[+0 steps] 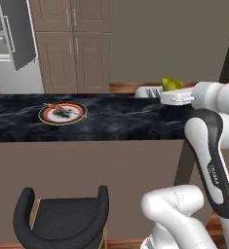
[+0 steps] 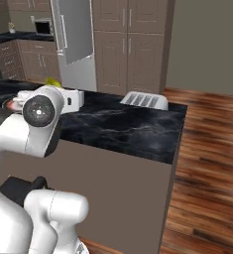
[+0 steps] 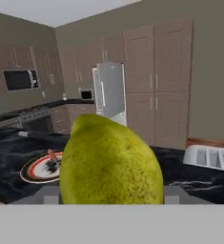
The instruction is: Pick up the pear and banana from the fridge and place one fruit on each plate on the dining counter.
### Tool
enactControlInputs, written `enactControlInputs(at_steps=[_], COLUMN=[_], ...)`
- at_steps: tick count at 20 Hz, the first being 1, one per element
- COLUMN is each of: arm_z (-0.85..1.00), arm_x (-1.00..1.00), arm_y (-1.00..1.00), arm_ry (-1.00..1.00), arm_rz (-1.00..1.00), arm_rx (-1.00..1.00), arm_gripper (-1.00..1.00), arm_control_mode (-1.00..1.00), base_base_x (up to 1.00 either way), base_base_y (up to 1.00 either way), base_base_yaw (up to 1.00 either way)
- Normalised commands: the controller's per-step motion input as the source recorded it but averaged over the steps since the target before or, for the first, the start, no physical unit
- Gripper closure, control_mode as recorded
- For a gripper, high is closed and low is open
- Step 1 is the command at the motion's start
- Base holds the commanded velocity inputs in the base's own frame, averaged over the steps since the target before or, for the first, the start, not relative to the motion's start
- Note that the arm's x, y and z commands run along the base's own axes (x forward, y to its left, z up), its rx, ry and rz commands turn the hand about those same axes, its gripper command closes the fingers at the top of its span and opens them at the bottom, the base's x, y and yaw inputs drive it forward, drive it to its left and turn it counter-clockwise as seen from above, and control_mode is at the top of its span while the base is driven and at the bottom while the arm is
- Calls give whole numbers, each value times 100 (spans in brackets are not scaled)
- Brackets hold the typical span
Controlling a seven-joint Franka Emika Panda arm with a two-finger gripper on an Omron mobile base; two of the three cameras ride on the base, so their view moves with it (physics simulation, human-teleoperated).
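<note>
We're at the dining counter (image 1: 116,121) w/ the fridge (image 3: 109,93) behind; the near plate (image 1: 62,113) holds a small red item. Gripper (image 1: 157,91) is clamped on the pear (image 3: 111,164), held above the counter, right of that plate. Pear placement and the whole banana run are left, we judge.

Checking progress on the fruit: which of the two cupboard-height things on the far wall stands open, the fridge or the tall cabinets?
The fridge: its grey door swings outward, while the brown tall cabinets beside it sit flush shut.
</note>
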Motion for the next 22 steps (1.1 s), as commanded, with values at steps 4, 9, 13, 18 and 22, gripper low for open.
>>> enactControlInputs(at_steps=[4, 9, 13, 18, 22], arm_z=[0, 11, 10, 2, 0], arm_x=[24, 31, 22, 17, 23], arm_y=[40, 52, 39, 47, 63], arm_ry=[1, 18, 5, 0, 6], arm_rz=[21, 21, 16, 16, 17], arm_rx=[12, 0, 0, 0, -2], arm_gripper=[100, 100, 100, 100, 100], arm_control_mode=[-100, -100, -100, -100, -100], base_base_x=[0, 0, 0, 0, 0], base_base_y=[0, 0, 0, 0, 0], base_base_yaw=[0, 0, 0, 0, 0])
